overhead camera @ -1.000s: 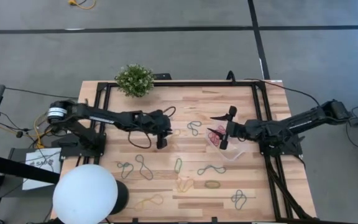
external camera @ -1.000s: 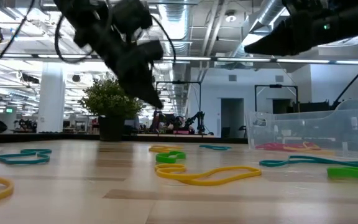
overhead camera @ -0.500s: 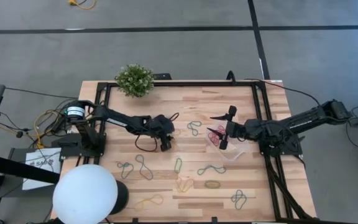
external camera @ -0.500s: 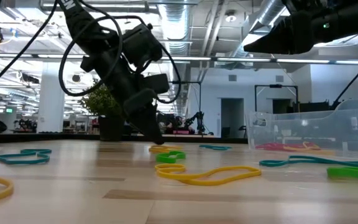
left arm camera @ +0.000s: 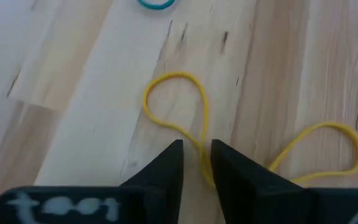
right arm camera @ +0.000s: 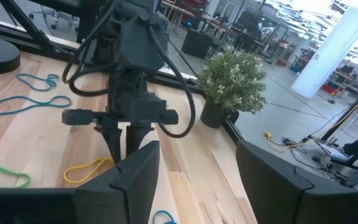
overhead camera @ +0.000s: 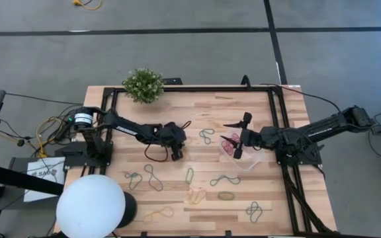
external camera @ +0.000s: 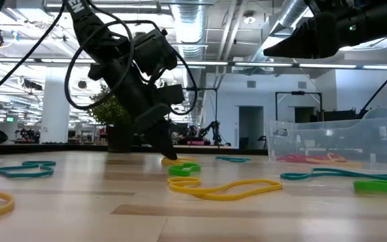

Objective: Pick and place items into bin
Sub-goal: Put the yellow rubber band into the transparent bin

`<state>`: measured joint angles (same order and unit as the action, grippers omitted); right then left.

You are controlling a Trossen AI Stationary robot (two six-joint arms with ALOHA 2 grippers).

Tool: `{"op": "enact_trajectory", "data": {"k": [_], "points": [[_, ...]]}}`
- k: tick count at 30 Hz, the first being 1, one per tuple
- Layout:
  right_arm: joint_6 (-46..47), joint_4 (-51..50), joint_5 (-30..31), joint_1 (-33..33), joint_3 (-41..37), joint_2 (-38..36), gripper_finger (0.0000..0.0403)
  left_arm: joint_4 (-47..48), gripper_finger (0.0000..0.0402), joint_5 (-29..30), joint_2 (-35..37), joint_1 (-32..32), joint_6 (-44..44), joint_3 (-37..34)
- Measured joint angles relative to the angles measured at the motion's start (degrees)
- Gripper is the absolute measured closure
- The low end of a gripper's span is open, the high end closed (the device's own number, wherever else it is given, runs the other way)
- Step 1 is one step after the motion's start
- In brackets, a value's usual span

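A yellow rubber band [left arm camera: 185,118], pinched at its middle into a figure-eight, lies flat on the wooden table. My left gripper [left arm camera: 197,163] has come down on it from above at a slant [overhead camera: 175,155], tips at the tabletop [external camera: 168,156]. Its fingers are narrowly open and stand on either side of the band's waist [left arm camera: 202,155]. My right gripper [overhead camera: 242,136] hangs open above the clear bin [overhead camera: 250,158], which holds red bands [overhead camera: 229,145]. The low view shows the bin [external camera: 341,138] at the right. My left gripper has the yellow band's narrow waist [left arm camera: 202,163] in the slim gap between its two fingers, which slant down from the table's left. Bare wood shows in the gap. I cannot tell whether the fingers touch the band, which lies flat on the table.
Several loose bands lie on the near half: green [overhead camera: 190,175], teal [overhead camera: 225,179], blue-green [overhead camera: 254,211], yellow [overhead camera: 159,213], teal [overhead camera: 144,178]. A potted plant [overhead camera: 143,85] stands at the far left, a white globe [overhead camera: 90,206] at the near left corner. A black frame [overhead camera: 276,125] edges the table.
My left gripper has come down from well above the table to the tabletop at the yellow band and tipped more steeply downward. The band has stayed where it was. My right gripper has kept still over the bin.
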<state>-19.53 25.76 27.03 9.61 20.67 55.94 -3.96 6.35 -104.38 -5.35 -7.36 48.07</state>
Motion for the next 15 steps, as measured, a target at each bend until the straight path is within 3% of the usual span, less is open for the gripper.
{"op": "enact_trajectory", "data": {"k": [5, 11, 15], "points": [[0.00, 0.31, 0.00, 0.00, 0.02, -0.02, 0.0195, -0.84, 0.0393, 0.99, -1.74, 0.30, 1.13, 1.01], [-0.03, 0.00, -0.55, 0.00, 0.02, 0.02, 0.0197, 0.80, 0.0400, 1.28, 0.53, 2.61, 5.42, 7.67], [-0.02, 0.19, -7.70, -0.54, 0.04, 1.67, 0.0196, 3.15, 0.0401, 0.16, 1.30, 3.95, 10.45, 14.71]]}}
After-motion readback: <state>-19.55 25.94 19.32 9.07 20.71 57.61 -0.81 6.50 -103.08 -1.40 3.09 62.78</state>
